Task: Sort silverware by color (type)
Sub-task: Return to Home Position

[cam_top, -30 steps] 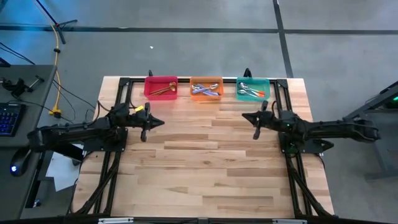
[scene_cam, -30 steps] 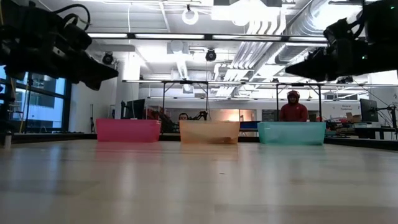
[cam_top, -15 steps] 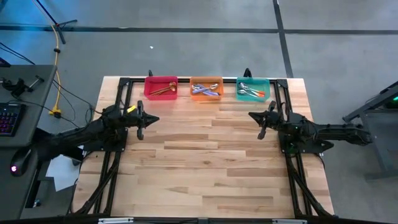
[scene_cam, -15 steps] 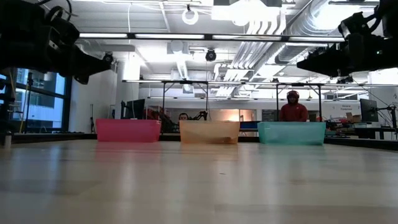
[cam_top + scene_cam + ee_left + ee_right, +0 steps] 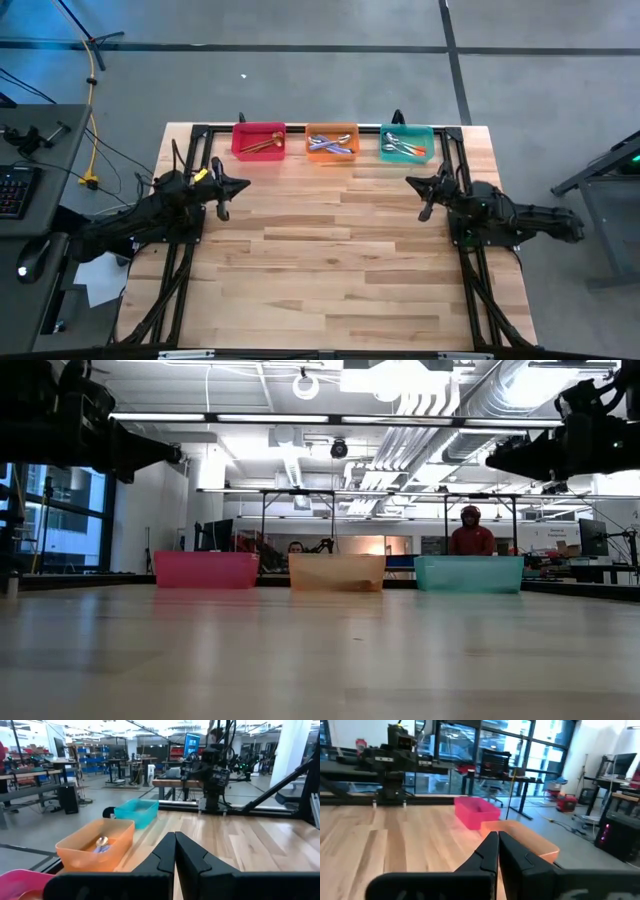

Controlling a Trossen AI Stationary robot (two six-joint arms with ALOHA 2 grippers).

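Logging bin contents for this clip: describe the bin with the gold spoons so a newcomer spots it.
On the wooden table, three bins line the far edge. It is the pink bin at the row's left end; only it holds gold spoons.

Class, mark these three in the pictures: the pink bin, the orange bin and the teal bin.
pink bin (image 5: 205, 572), low view, middle of its front wall.
orange bin (image 5: 337, 573), low view, middle of its front wall.
teal bin (image 5: 468, 575), low view, middle of its front wall.

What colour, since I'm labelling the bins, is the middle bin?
The middle bin is orange, clearest in the high view.
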